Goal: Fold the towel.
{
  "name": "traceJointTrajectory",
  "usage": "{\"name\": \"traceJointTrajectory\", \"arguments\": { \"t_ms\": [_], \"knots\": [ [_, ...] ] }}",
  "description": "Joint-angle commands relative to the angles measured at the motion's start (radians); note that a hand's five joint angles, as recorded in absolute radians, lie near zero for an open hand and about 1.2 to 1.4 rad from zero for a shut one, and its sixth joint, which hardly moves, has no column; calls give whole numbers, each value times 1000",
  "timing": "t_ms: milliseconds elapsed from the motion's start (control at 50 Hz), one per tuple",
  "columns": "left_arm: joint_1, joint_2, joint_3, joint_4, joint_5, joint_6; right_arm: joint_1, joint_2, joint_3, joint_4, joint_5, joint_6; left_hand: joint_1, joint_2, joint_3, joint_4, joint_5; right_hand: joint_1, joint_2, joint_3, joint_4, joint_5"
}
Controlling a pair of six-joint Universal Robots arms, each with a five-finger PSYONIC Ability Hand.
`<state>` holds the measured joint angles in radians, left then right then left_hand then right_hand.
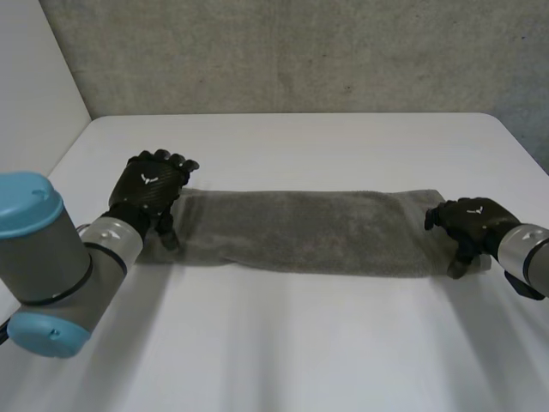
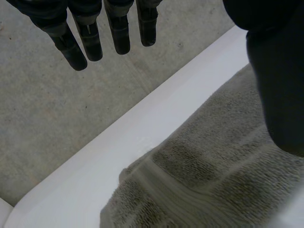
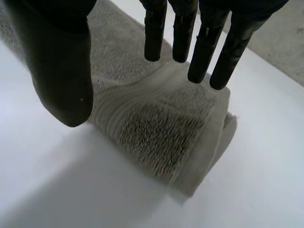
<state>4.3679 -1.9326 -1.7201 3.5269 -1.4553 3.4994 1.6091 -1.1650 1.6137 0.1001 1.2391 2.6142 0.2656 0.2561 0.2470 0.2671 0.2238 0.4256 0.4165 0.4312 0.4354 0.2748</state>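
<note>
A grey towel (image 1: 309, 230) lies folded into a long narrow strip across the middle of the white table (image 1: 292, 343). My left hand (image 1: 153, 187) hovers over the strip's left end, open, with straight fingers (image 2: 90, 40) off the cloth and its thumb (image 2: 280, 90) above the towel (image 2: 213, 180). My right hand (image 1: 467, 223) hovers over the strip's right end. It is open too: straight fingers (image 3: 199, 52) and thumb (image 3: 64, 80) stand above the folded end of the towel (image 3: 161, 128) without touching it.
A grey wall (image 1: 292, 51) runs behind the table's far edge. Bare tabletop spreads in front of the towel and behind it. My left arm (image 1: 51, 257) reaches in at the near left.
</note>
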Motion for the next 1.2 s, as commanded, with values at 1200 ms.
{"name": "traceJointTrajectory", "arguments": {
  "t_ms": [1200],
  "knots": [
    [-5,87,-35,55,-11,-60,459,116,-463,-108,106,-189,-73,-63,-54,-74,-205,971,980,965,961,947]
  ]
}}
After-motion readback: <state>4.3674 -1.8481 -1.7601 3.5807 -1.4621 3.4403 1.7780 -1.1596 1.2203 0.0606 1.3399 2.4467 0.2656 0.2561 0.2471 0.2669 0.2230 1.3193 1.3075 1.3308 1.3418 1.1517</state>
